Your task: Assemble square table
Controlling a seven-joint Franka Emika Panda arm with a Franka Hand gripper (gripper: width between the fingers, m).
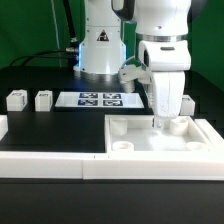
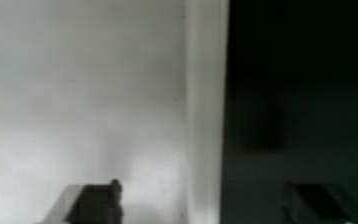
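The white square tabletop [image 1: 140, 136] lies at the exterior view's right, rim up, with round sockets in its corners. My gripper [image 1: 165, 119] reaches straight down onto its far rim. In the wrist view my gripper [image 2: 208, 205] is open. One finger [image 2: 96, 203] is over the white tabletop [image 2: 87, 100] and the other finger [image 2: 318, 200] over the black table, with the rim edge between them and nothing gripped. Two small white legs [image 1: 15, 100] [image 1: 42, 99] stand on the table at the exterior view's left.
The marker board [image 1: 100, 99] lies flat behind the tabletop, in the middle. A long low white border wall [image 1: 50, 165] runs along the front. The robot's base [image 1: 100, 45] stands at the back. Another small white block [image 1: 189, 102] shows just right of my gripper.
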